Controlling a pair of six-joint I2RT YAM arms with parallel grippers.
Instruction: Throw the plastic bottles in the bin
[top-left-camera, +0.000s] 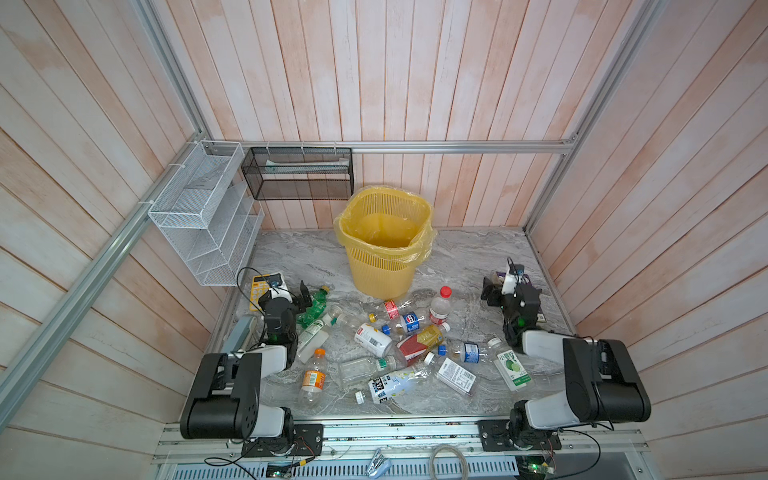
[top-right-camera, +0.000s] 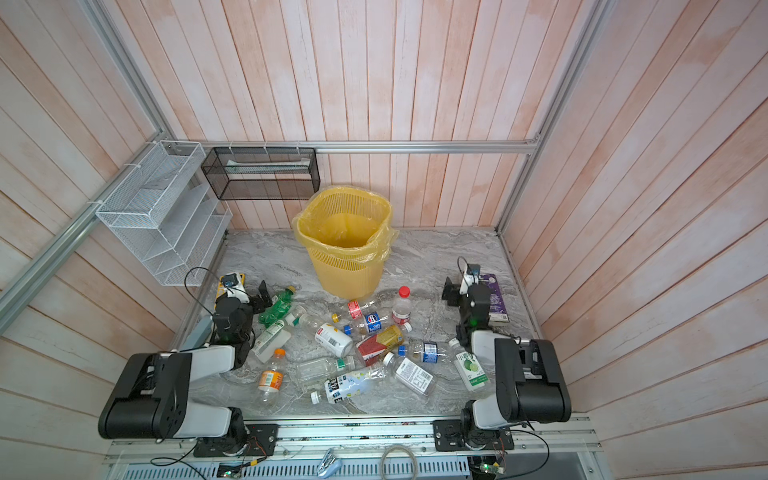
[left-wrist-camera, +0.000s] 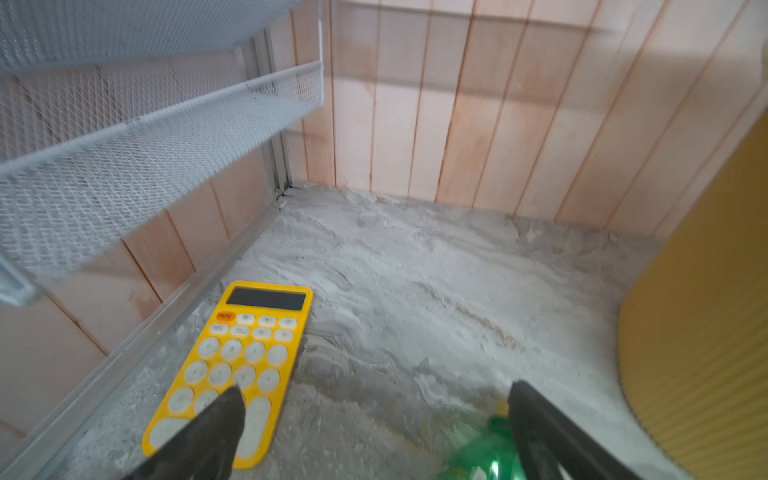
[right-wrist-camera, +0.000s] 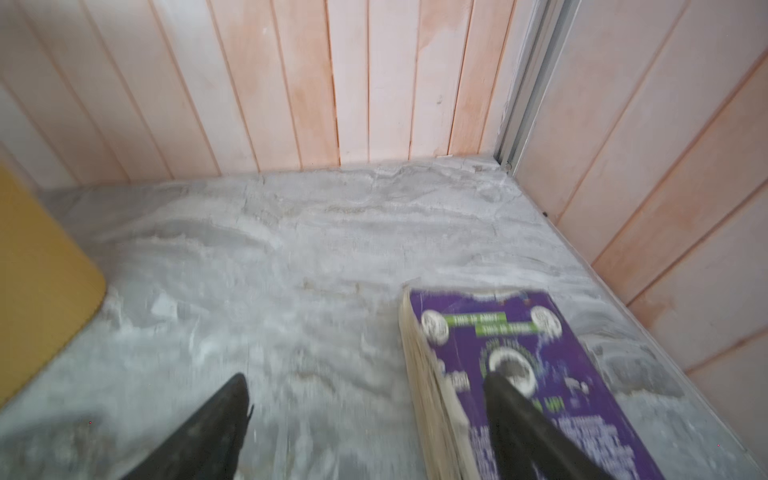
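Bin (top-left-camera: 380, 272) stands far centre on the grey marbled table (top-left-camera: 457, 257), close to the plank wall. It is within reach of both arms, probably set there for that reason. Round, tapered yellow lattice; a thin translucent bag is folded over the rim. No bottle shows inside.

Plastic bottles (top-left-camera: 373, 340) are strewn near centre between the arms, mostly on their sides, some overlapping. Thin clear or white plastic, several dented, with glossy labels. A red-capped bottle (top-left-camera: 440, 307) stands upright just in front of the bin.

Left gripper (left-wrist-camera: 376, 395): fingers spread, nothing between them, low at the left over the yellow calculator (left-wrist-camera: 232, 365). A crumpled green bottle (left-wrist-camera: 478, 453) lies just beside one finger and is the likely first pick.

Right gripper (right-wrist-camera: 365, 380): fingers apart and empty, at the right, one finger over the purple book (right-wrist-camera: 540, 374). It is well apart from any bottle.
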